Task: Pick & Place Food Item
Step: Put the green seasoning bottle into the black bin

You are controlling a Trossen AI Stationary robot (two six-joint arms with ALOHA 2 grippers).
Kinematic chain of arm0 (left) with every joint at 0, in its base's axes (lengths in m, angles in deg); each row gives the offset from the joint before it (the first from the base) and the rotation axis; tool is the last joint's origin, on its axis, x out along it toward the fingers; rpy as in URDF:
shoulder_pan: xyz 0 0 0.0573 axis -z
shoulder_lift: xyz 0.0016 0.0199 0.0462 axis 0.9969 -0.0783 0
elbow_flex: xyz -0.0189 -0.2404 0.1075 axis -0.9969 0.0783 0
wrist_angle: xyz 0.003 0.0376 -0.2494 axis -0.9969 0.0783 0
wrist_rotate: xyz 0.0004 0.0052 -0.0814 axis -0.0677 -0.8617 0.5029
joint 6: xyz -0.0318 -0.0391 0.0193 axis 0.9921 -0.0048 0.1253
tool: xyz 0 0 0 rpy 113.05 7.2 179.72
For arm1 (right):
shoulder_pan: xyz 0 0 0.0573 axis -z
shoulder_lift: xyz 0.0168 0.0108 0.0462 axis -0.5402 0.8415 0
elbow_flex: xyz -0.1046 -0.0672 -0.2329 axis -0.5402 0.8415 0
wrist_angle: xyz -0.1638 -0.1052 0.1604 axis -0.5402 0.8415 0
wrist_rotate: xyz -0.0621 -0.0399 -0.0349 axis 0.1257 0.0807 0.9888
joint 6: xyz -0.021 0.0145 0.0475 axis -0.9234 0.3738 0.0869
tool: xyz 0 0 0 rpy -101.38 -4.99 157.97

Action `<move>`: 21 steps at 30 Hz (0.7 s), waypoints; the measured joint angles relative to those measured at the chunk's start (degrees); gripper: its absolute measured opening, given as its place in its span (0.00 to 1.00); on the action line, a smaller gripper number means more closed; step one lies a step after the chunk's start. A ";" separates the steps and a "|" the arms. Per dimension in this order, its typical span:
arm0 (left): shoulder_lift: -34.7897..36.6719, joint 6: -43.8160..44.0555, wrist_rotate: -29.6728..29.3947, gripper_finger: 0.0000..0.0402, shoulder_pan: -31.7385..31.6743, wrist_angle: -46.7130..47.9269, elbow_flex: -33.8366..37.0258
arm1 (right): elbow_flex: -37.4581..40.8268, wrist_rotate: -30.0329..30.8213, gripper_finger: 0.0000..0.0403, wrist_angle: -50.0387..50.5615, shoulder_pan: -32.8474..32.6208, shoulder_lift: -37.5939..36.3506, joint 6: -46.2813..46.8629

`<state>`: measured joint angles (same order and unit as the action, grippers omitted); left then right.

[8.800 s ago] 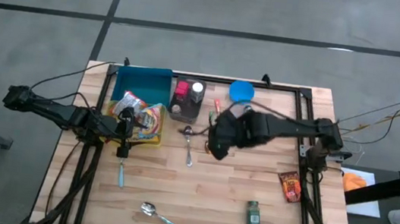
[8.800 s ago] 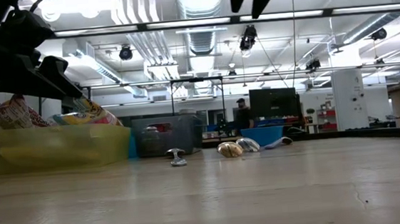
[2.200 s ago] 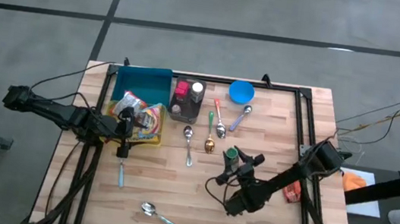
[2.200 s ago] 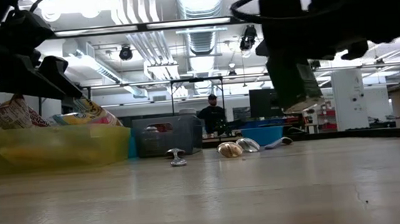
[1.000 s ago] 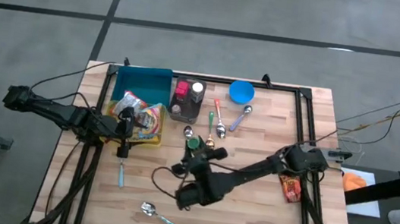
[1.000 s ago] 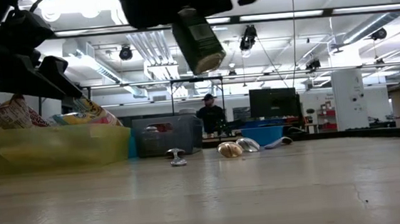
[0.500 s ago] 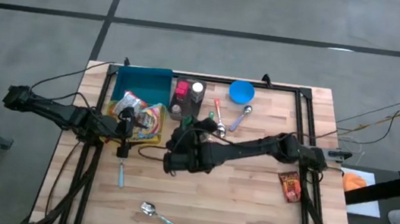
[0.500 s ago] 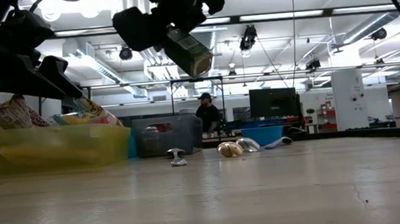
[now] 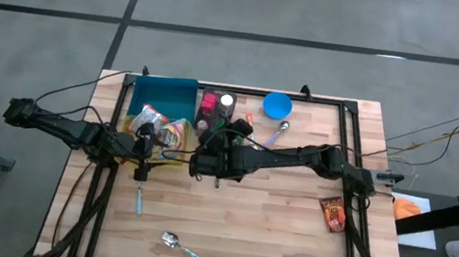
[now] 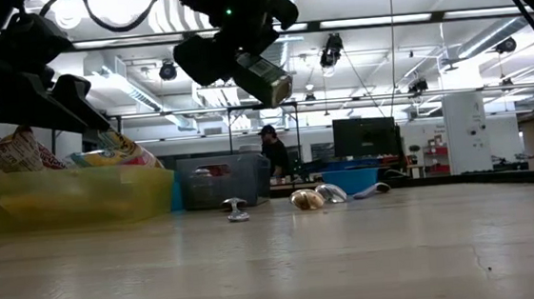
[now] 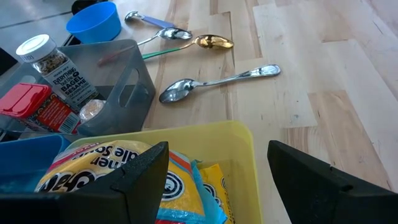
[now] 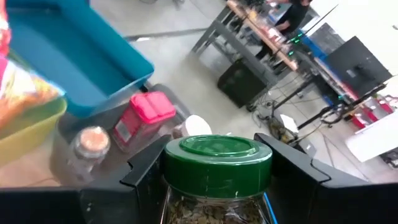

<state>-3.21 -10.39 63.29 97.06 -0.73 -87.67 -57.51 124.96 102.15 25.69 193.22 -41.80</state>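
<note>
Since a second ago the jar has been carried from mid-table toward the grey bin, and half a second ago it hung a little short of where it is now. From above, the right gripper [image 9: 208, 163] is seen reaching across the table [image 9: 287, 232] with its wrist just beside the grey bin [image 9: 209, 129], while the left gripper [image 9: 146, 149] waits over the yellow bin [image 9: 174, 162], jaws spread wide on nothing. At table height, the jar [image 10: 263, 77] is held tilted and well clear of the wood, high above the spoons [image 10: 309, 199]; a person stands in the room far behind. From the left wrist, the yellow bin's rim [image 11: 205, 130] sits close against the grey bin's wall [image 11: 134, 93], and a seasoning bottle [image 11: 53, 68] and a red box [image 11: 28, 102] already stand inside the latter, so little free floor seems left there. From the right wrist, the jar's green lid [image 12: 217, 152] is gripped between the two fingers, with the red box [image 12: 144, 115] and a copper-lidded jar [image 12: 90, 140] ahead and below. The placement would probably go best if the jar were righted first, centred over a gap between those items, lowered straight down, and released only once it rests. The grey bin's wall, the neighbouring yellow bin and the idle left gripper bound the approach; open wood lies on the near side.
</note>
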 joint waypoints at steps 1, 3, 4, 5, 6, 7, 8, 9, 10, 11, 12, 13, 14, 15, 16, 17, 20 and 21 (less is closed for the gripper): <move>0.00 0.00 0.00 0.68 0.02 0.01 0.00 | 0.12 -1.26 0.53 0.63 -0.01 -0.39 0.76; 0.00 0.00 0.00 0.68 0.02 0.01 0.00 | 0.66 -3.60 0.53 2.30 -0.76 -1.31 4.74; 0.00 0.00 0.00 0.68 0.00 0.02 0.00 | 1.01 -4.13 0.53 3.72 -1.43 -1.70 7.67; 0.00 0.00 0.00 0.68 0.00 0.00 0.00 | 1.32 -4.19 0.53 5.29 -2.25 -1.86 11.10; -0.01 0.02 0.00 0.68 0.01 0.02 0.00 | 1.64 -4.13 0.53 7.27 -3.18 -1.91 15.39; -0.02 0.01 0.00 0.68 0.02 0.02 0.00 | 2.10 -3.59 0.53 9.82 -4.22 -1.90 20.20; 0.00 0.02 0.00 0.68 0.01 0.02 0.00 | 2.83 -2.22 0.53 12.80 -5.33 -1.89 24.73; 0.00 0.02 0.00 0.68 0.01 0.01 0.00 | 3.79 -0.54 0.53 16.14 -6.38 -1.81 29.62; 0.00 0.04 0.00 0.68 0.02 0.02 0.00 | 4.80 0.97 0.53 19.86 -7.34 -1.82 35.28; 0.00 0.14 0.00 0.68 0.02 0.00 0.00 | 5.79 2.13 0.53 24.40 -8.20 -1.94 41.70; 0.00 0.15 0.00 0.68 0.01 0.02 0.00 | 6.87 2.80 0.53 29.18 -8.98 -2.13 48.27; 0.00 0.15 0.00 0.68 0.00 0.02 0.00 | 8.10 3.21 0.53 32.84 -9.71 -2.31 54.41; 0.00 0.15 0.00 0.68 0.01 0.01 0.00 | 9.99 3.90 0.53 32.67 -10.44 -2.82 58.64; 0.00 0.15 0.00 0.68 0.00 0.00 0.00 | 12.78 5.43 0.53 31.71 -11.20 -4.15 59.90; 0.00 0.15 0.00 0.68 0.02 0.01 0.00 | 15.86 6.39 0.53 32.18 -11.99 -5.71 60.14; 0.00 0.15 0.00 0.68 0.01 0.04 0.00 | 18.13 7.09 0.53 32.12 -12.72 -6.72 60.83; 0.00 0.15 0.00 0.68 0.00 0.17 0.01 | 26.13 8.32 0.53 32.53 -14.19 -11.49 68.15; 0.04 0.15 0.00 0.68 0.02 0.17 0.00 | 29.14 8.28 0.53 32.35 -14.38 -13.22 69.85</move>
<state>-3.17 -10.24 63.29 97.08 -0.57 -87.67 -28.38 133.24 134.50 11.30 180.00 28.05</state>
